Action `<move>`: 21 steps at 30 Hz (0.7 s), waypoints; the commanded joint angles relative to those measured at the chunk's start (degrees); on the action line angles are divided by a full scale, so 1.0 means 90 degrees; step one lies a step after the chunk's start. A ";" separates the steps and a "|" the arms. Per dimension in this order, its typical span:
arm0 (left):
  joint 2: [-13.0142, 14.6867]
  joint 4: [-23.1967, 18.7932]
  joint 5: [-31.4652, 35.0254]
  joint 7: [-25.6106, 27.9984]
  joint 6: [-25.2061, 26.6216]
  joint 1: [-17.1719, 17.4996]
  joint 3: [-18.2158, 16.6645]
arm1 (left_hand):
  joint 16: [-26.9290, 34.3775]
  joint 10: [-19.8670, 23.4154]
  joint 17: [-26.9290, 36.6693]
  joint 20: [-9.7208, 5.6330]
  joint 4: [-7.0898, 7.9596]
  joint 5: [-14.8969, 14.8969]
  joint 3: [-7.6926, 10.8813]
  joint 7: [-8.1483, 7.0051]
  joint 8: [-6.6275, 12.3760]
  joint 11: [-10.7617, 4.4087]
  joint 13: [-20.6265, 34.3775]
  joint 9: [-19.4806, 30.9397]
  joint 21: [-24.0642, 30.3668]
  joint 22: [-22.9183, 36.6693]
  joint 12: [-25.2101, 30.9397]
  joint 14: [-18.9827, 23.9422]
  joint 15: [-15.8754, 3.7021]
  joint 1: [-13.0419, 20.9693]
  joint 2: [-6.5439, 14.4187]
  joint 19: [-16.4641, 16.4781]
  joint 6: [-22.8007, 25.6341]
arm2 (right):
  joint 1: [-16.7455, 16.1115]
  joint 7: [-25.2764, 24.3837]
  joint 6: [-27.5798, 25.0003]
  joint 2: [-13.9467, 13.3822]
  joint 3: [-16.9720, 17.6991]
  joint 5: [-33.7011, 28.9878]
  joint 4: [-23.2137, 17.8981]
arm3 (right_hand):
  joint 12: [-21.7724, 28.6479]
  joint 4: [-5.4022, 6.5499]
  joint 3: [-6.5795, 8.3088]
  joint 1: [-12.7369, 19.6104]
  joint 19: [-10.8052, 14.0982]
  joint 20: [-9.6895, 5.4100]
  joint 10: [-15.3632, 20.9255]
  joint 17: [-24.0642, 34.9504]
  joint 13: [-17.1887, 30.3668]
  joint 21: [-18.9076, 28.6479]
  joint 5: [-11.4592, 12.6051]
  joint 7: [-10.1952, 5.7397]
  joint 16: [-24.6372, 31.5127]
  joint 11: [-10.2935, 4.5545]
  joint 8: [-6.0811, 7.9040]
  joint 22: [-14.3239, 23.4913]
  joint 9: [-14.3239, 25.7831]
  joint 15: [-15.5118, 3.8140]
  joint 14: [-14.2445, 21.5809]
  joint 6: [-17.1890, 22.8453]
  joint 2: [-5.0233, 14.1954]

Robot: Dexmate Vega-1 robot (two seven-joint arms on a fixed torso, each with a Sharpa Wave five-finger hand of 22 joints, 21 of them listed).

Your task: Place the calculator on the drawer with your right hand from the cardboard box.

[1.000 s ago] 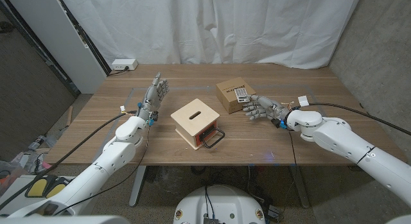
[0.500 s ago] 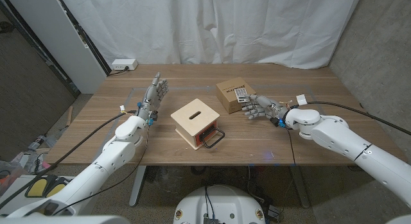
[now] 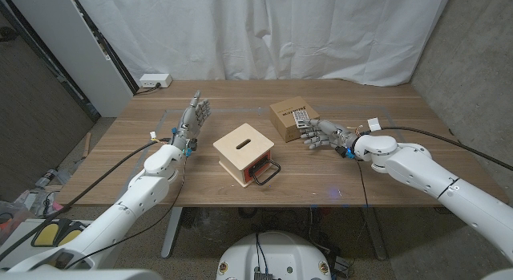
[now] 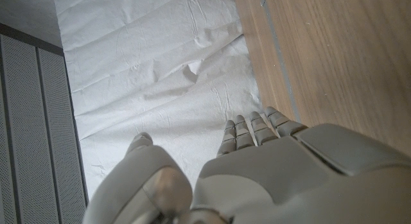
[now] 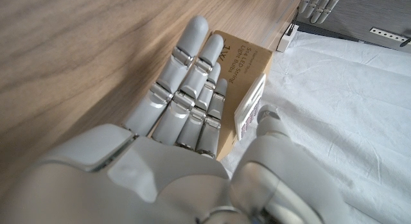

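The right robot hand (image 3: 319, 135) is held spread beside the box (image 3: 290, 119) bearing the calculator (image 3: 299, 119); the left robot hand (image 3: 191, 119) is raised, fingers apart, holding nothing.

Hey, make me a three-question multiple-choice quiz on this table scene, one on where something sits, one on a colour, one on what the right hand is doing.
1. Where is the calculator?
A. on top of the cardboard box
B. on the drawer
C. on the bare table

2. What colour is the drawer's handle?
A. white
B. black
C. blue

3. What is the right hand doing?
A. holding the calculator above the drawer
B. open beside the cardboard box, fingers reaching toward the calculator
C. resting on the drawer

Answers:
1 A, the head view shows the calculator lying on the box top.
2 B, a black loop shows at the drawer's front.
3 B, the right wrist view shows spread fingers alongside the box, nothing gripped.
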 commanded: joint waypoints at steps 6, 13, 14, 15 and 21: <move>-0.0046 0.0050 -0.0001 0.0036 -0.0005 -0.0015 0.0012 | -0.0002 0.0054 0.0035 -0.0084 0.0009 -0.0037 -0.0033 0.0004 -0.0013 -0.0002 0.0013 0.0034 -0.0043 0.0035 -0.0020 0.0061 0.0001 0.0021 0.0042 0.0028 0.0079 | 0.0015 0.0008 0.0147 0.0084 -0.0014 -0.0053 0.0137 | 0.0076 -0.0002 0.0139 0.0235 -0.0051 0.0008 0.0240 0.0050 0.0014 0.0095 0.0028 0.0013 -0.0039 0.0015 0.0020 0.0076 0.0020 -0.0122 0.0088 0.0218 0.0032; -0.0069 0.0089 0.0000 0.0032 -0.0035 -0.0019 0.0016 | -0.0002 0.0057 0.0035 -0.0079 0.0010 -0.0039 -0.0039 0.0002 -0.0011 0.0005 0.0014 0.0034 -0.0054 0.0036 -0.0020 0.0063 0.0008 0.0025 0.0051 0.0028 0.0087 | 0.0011 -0.0014 0.0186 0.0089 0.0011 -0.0070 0.0127 | 0.0098 0.0019 0.0215 0.0334 -0.0038 0.0005 0.0354 0.0048 0.0007 0.0160 0.0023 0.0009 -0.0039 0.0011 0.0041 0.0121 0.0020 -0.0168 0.0170 0.0338 0.0094; -0.0073 0.0093 -0.0001 0.0033 -0.0036 -0.0020 0.0016 | -0.0002 0.0058 0.0035 -0.0079 0.0011 -0.0039 -0.0040 0.0000 -0.0012 0.0007 0.0014 0.0034 -0.0055 0.0036 -0.0020 0.0064 0.0010 0.0026 0.0052 0.0029 0.0086 | 0.0012 -0.0019 0.0188 0.0086 0.0014 -0.0076 0.0119 | 0.0101 0.0022 0.0226 0.0348 -0.0038 0.0004 0.0370 0.0054 0.0006 0.0169 0.0022 0.0005 -0.0039 0.0002 0.0047 0.0127 0.0020 -0.0176 0.0174 0.0362 0.0101; -0.0076 0.0104 -0.0004 0.0025 -0.0037 -0.0024 0.0018 | -0.0003 0.0054 0.0035 -0.0080 0.0011 -0.0039 -0.0042 -0.0003 -0.0014 -0.0004 0.0014 0.0034 -0.0057 0.0036 -0.0022 0.0062 0.0012 0.0027 0.0054 0.0030 0.0082 | 0.0012 -0.0023 0.0188 0.0082 0.0017 -0.0080 0.0109 | 0.0102 0.0024 0.0240 0.0366 -0.0040 0.0002 0.0384 0.0047 0.0005 0.0179 0.0022 -0.0009 -0.0041 -0.0007 0.0054 0.0136 0.0020 -0.0186 0.0191 0.0395 0.0111; -0.0124 0.0204 -0.0013 -0.0018 -0.0096 -0.0061 0.0026 | -0.0004 0.0058 0.0035 -0.0082 0.0011 -0.0041 -0.0047 0.0003 -0.0014 -0.0005 0.0014 0.0034 -0.0064 0.0036 -0.0022 0.0064 0.0016 0.0032 0.0062 0.0034 0.0085 | -0.0015 -0.0086 0.0162 0.0064 0.0045 -0.0086 0.0049 | 0.0134 0.0035 0.0295 0.0435 -0.0041 -0.0004 0.0524 0.0051 0.0000 0.0231 0.0016 -0.0032 -0.0042 -0.0036 0.0076 0.0177 0.0019 -0.0198 0.0237 0.0517 0.0137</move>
